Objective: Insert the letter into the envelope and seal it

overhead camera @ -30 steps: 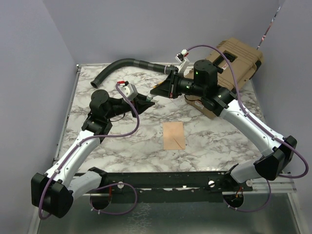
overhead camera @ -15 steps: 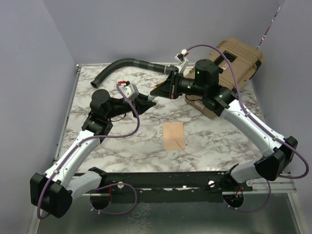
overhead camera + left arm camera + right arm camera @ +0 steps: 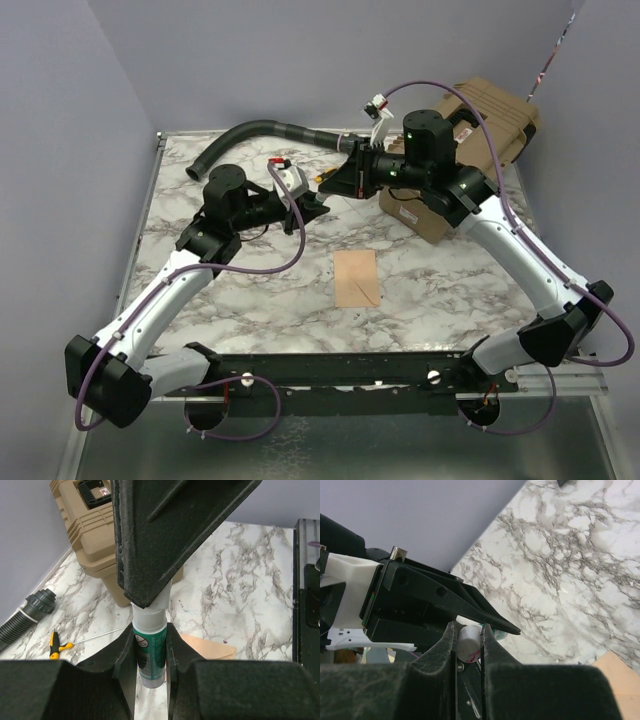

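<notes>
The envelope lies flat and alone on the marble worktop, near the front middle, with neither arm touching it. I can't see the letter anywhere as a loose sheet. It may be inside the envelope, but from here I cannot tell, nor whether the flap is stuck down.

Well behind the envelope and above the surface, both arms meet around a glue stick. The left tool is clenched on its green body. The right tool is pinched on the white cap at the other end. This looks to me like uncapping, in preparation for sealing.

The trouble I would watch for is the pull itself. If the cap lets go suddenly, the arms could jerk apart and the tube could slide out of the left tool's hold, dropping onto the worktop or the envelope. A skewed pull could instead twist the tube sideways between the pads. Later, since nothing pins the envelope, pressing glue on it might drag it across the smooth marble.

Farther back, a tan case sits at the right rear with its lid shut, contents hidden. A dark hose curves along the back edge.
</notes>
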Available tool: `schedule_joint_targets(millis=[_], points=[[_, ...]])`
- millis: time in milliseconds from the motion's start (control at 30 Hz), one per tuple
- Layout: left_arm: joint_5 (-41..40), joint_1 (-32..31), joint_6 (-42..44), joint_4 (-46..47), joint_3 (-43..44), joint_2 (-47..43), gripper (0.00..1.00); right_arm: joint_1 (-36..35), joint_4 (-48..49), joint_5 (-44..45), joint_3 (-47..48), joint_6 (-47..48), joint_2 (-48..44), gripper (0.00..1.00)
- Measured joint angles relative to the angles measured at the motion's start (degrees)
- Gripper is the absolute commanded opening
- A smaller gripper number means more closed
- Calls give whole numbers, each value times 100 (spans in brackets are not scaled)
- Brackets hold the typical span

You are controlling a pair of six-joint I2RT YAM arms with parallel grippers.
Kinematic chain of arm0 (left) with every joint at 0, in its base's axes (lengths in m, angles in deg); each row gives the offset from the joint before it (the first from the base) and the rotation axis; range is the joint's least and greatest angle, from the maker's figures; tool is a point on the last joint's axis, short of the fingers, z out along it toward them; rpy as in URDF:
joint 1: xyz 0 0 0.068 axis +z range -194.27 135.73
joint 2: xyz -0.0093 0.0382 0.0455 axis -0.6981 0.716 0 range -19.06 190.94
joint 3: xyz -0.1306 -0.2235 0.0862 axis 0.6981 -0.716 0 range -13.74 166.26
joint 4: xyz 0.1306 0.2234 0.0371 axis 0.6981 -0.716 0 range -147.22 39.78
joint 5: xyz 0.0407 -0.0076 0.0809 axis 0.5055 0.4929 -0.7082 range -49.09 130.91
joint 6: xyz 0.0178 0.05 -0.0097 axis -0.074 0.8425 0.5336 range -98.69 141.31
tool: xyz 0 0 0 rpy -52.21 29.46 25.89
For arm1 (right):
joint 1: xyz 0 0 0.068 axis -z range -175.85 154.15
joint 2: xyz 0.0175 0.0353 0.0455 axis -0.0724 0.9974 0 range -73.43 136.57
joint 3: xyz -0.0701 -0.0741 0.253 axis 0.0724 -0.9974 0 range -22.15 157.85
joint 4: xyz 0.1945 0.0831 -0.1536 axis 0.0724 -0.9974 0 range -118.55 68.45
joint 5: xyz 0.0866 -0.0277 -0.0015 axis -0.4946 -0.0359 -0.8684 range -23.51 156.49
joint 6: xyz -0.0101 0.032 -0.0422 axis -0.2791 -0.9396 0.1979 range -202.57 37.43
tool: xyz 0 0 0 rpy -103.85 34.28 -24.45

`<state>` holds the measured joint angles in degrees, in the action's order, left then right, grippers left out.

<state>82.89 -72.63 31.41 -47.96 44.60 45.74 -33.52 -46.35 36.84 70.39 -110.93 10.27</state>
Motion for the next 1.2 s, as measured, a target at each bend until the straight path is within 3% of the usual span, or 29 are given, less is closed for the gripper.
schedule_joint_targets(millis=[800, 1200], points=[[-588, -221, 1182, -1598, 754, 872, 0, -15, -1412, 754, 680, 743, 769, 1], [-570, -249, 1530, -2168, 1110, 1025, 0, -20, -1464, 745, 605, 595, 802, 1]])
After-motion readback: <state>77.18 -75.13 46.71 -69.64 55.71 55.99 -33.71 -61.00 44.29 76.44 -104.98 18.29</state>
